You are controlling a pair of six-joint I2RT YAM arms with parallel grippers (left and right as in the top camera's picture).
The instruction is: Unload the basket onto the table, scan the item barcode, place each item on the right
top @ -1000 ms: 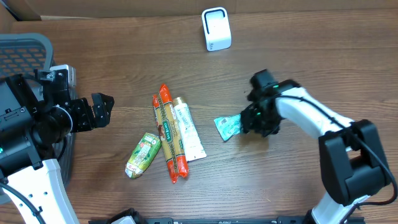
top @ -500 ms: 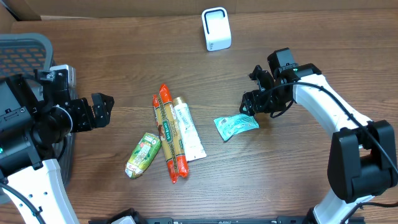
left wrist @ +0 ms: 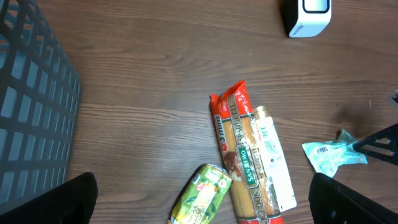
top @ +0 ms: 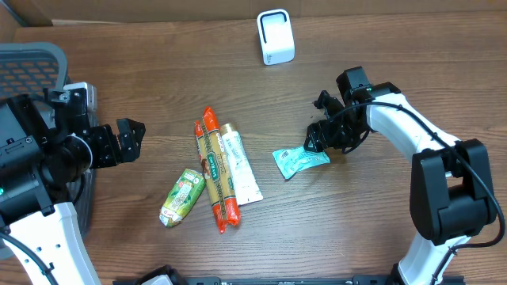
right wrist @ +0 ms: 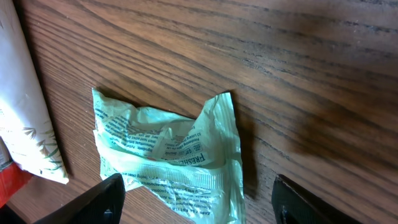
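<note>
The item, a crumpled light-green plastic packet (top: pixel 299 161) with printed text, lies flat on the wooden table. It fills the lower middle of the right wrist view (right wrist: pixel 168 155) and shows at the right edge of the left wrist view (left wrist: pixel 333 154). My right gripper (top: pixel 319 139) hovers just over the packet's right end, open, its black fingers either side of the packet (right wrist: pixel 199 205) with nothing held. The white box scanner (top: pixel 275 36) stands at the far middle of the table. My left gripper (top: pixel 131 138) is open at the left, well away from the packet.
A long spaghetti pack with red ends (top: pixel 215 169), a white pack (top: pixel 240 165) beside it and a green pouch (top: pixel 183 196) lie mid-table. A grey mesh basket (top: pixel 32 67) stands at the far left. A cardboard wall runs along the back edge.
My right gripper has let go of the green packet, opened and risen to the right, then settled back near the packet's right end. The packet now lies spread out. The left arm is still.
</note>
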